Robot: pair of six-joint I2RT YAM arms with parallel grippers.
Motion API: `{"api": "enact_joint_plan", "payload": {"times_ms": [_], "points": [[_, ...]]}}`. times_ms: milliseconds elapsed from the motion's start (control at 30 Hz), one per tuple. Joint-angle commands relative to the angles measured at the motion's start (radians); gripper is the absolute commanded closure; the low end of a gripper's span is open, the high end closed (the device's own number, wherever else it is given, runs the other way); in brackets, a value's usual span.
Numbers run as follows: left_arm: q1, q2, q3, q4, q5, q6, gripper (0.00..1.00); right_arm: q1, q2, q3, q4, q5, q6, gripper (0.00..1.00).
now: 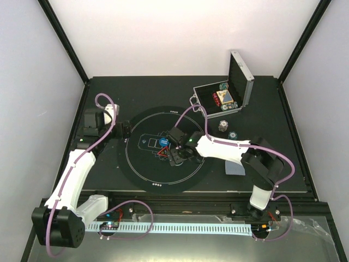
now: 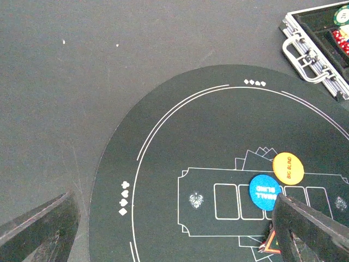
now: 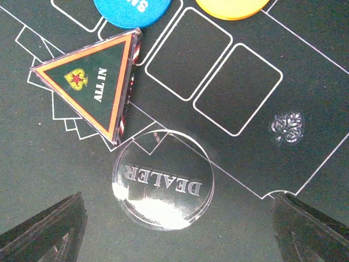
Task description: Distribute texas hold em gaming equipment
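Observation:
On the round black mat (image 1: 143,169) lie a blue "small blind" disc (image 3: 131,11), an orange "big blind" disc (image 3: 232,8), a red-edged "ALL IN" triangle marker (image 3: 92,84) and a clear "DEALER" disc (image 3: 162,185). My right gripper (image 3: 177,234) is open just above the dealer disc, which lies flat between the fingers, untouched. In the top view the right gripper (image 1: 177,156) is beside the triangle (image 1: 162,153). My left gripper (image 2: 174,240) is open and empty over the mat's left part (image 1: 126,131). The blue disc (image 2: 265,191) and orange disc (image 2: 288,167) show there too.
The open silver case (image 1: 223,98) with chips and cards stands at the back right; its corner shows in the left wrist view (image 2: 313,52). Two small chip stacks (image 1: 223,126) (image 1: 234,135) stand in front of it. A grey-blue card (image 1: 235,169) lies right of the mat.

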Motion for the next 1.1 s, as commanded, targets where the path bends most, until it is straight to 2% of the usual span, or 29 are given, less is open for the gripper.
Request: {"api": "enact_joint_plan", "payload": {"times_ms": [0,567,1067], "points": [[-0.015,0.007,0.031,-0.023,-0.019,0.015,0.02,0.01,0.033,0.026,0.028,-0.012,-0.007,0.07],[-0.03,0.016,0.02,-0.023,-0.054,0.012,0.01,0.072,0.154,0.091,0.023,0.003,-0.055,0.16],[-0.033,0.036,0.019,-0.024,-0.046,0.008,0.01,0.032,0.115,0.09,-0.012,0.096,-0.057,0.16]]}}
